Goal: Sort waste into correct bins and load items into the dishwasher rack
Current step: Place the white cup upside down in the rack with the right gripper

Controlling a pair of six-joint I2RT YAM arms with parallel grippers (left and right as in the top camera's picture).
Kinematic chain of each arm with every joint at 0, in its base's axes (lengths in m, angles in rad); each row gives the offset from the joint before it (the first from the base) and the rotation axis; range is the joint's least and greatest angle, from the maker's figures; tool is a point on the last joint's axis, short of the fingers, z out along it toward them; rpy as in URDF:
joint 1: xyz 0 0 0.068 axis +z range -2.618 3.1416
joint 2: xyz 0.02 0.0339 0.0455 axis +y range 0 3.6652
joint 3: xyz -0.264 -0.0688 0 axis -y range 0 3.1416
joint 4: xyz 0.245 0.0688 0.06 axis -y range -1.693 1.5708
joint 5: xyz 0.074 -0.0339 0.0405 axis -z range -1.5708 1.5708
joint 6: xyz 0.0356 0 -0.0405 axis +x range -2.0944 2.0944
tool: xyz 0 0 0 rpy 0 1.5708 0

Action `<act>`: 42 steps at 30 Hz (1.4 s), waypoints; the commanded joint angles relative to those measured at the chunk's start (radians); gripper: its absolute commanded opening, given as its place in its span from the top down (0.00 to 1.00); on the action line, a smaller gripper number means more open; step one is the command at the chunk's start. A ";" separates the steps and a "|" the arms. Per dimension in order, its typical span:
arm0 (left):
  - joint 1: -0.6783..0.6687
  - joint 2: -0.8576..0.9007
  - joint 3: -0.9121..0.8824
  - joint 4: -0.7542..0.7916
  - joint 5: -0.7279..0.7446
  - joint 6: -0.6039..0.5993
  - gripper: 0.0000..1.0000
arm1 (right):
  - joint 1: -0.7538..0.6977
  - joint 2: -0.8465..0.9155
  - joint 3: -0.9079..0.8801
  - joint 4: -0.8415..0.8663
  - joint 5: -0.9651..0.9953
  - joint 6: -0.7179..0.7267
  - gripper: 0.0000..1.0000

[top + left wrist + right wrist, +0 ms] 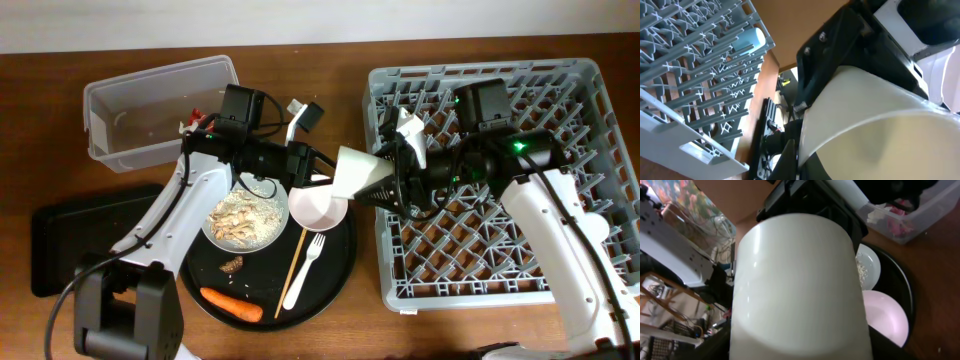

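Observation:
A white cup (355,172) hangs on its side between both arms, above the gap between the round black tray and the grey dishwasher rack (500,260). My left gripper (322,178) is shut on its rim, and a dark finger presses the rim in the left wrist view (792,150). My right gripper (388,178) surrounds the cup's base; the cup (800,290) fills that wrist view with dark fingers against both sides. A pale blue cup (747,40) lies in the rack. The pink bowl (318,208), the plate of rice scraps (243,220), the fork (307,268) and the carrot (231,304) sit on the tray.
The round black tray (340,262) also carries a small brown bit (232,264) and a wooden stick (293,265). A clear tub (150,95) with red wrapper inside (897,222) stands at the back left. A flat black tray (70,235) lies at the left.

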 commanded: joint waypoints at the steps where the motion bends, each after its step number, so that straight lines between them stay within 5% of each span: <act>1: 0.001 0.002 0.009 -0.001 -0.013 0.005 1.00 | -0.035 -0.010 0.016 0.003 -0.032 0.007 0.49; 3: 0.001 0.002 0.009 -0.002 -0.037 0.005 0.96 | -0.055 -0.010 0.016 0.002 -0.035 0.017 0.50; 5: 0.002 0.002 0.009 -0.002 -0.074 0.005 0.75 | -0.068 -0.010 0.016 -0.005 -0.035 0.024 0.51; 7: 0.014 0.002 0.009 -0.041 -0.185 0.005 0.67 | -0.102 -0.011 0.017 -0.024 -0.004 0.054 0.51; 16: 0.245 -0.106 0.009 -0.473 -1.153 0.012 0.63 | -0.517 -0.013 0.249 -0.253 0.767 0.550 0.53; 26: 0.276 -0.167 0.009 -0.498 -1.172 0.013 0.63 | -0.774 0.170 0.258 -0.244 0.995 0.650 0.52; 31: 0.276 -0.167 0.009 -0.500 -1.172 0.013 0.63 | -0.793 0.279 0.258 -0.218 0.995 0.671 0.41; 32: 0.276 -0.167 0.009 -0.501 -1.172 0.013 0.62 | -0.793 0.303 0.258 -0.205 1.004 0.671 0.30; 33: 0.276 -0.167 0.009 -0.504 -1.172 0.013 0.63 | -0.793 0.318 0.258 -0.195 1.010 0.671 0.01; 42: 0.276 -0.167 0.009 -0.511 -1.172 0.013 0.63 | -0.790 0.305 0.259 -0.237 0.846 0.671 0.01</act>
